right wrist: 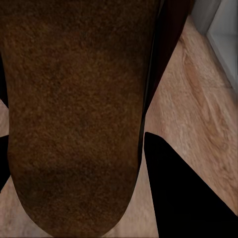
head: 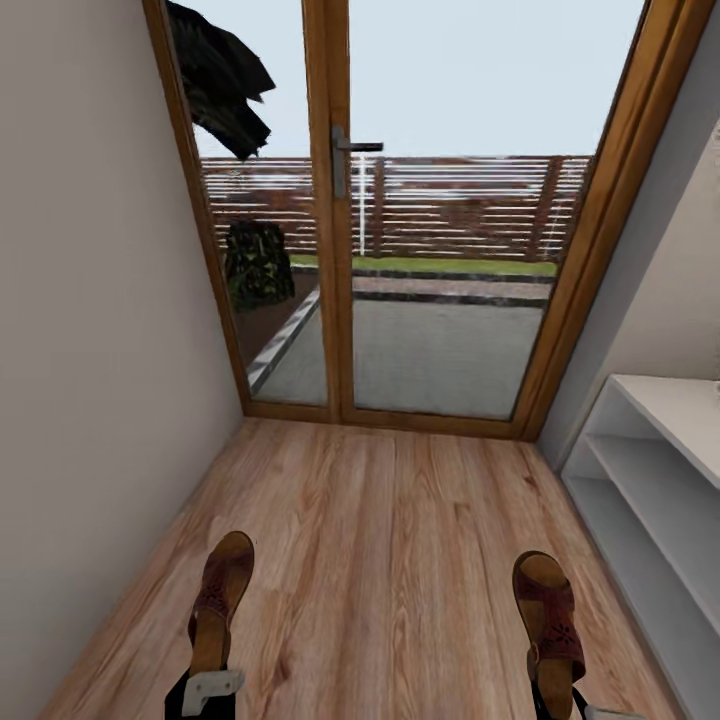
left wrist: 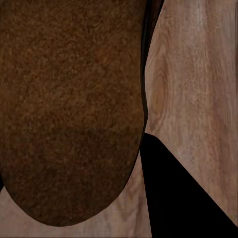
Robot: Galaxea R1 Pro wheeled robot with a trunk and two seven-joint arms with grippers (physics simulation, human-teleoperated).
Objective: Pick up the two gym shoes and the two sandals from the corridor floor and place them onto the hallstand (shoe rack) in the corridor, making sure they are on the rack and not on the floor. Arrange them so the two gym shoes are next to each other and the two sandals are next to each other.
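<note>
Low in the head view, the left gripper grips the heel of the left sandal, and the right gripper grips the heel of the right sandal, toes pointing away. Beneath them lies the wood corridor floor. Along the right wall stands the pale hallstand. Far ahead is a glazed door.

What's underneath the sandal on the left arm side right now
In the left wrist view, wood-grain floor shows past the left sandal, which covers the planks directly beneath its brown sole. A black wedge hides more. The head view shows that sandal over the same floor.
</note>
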